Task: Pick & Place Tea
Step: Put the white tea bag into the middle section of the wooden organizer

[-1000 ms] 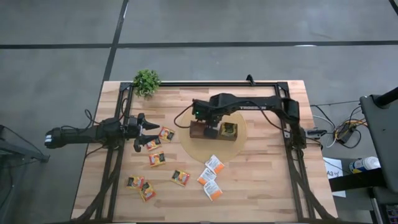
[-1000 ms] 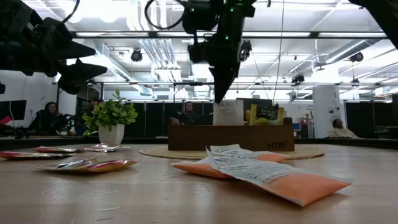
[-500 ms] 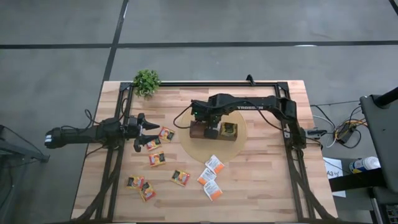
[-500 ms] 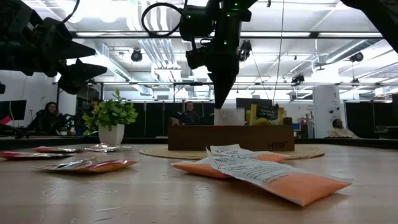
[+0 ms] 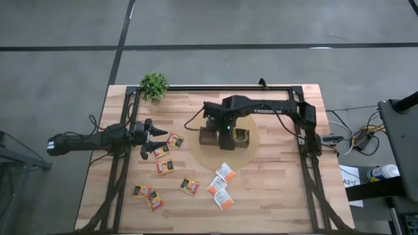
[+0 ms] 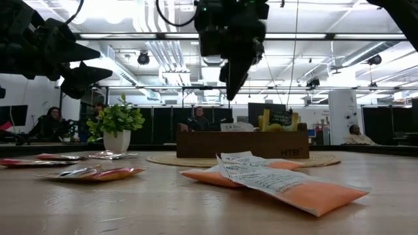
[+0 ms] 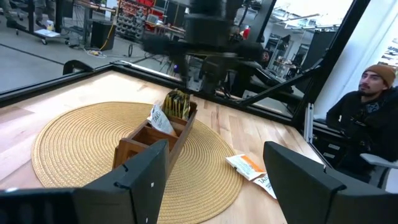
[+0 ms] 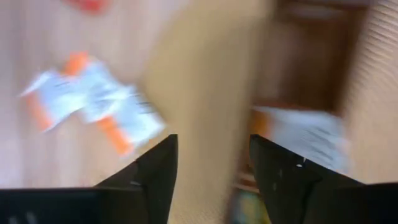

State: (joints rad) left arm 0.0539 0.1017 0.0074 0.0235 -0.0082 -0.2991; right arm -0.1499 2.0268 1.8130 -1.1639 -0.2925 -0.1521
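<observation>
I count three white-orange sachets (image 5: 223,186) on the surface just off the woven mat (image 5: 202,158), on its side away from the potted plant (image 5: 154,85), and six yellow-red-black sachets (image 5: 164,166) scattered beside the mat near the left end effector (image 5: 155,138), which waits with fingers spread wide. One white sachet (image 7: 159,118) leans inside the wooden box (image 5: 224,137) beside the green-yellow ones (image 7: 176,103). The right end effector (image 6: 232,89) hangs empty above the box, fingers parted; I judge it nearer to the white-orange sachets.
</observation>
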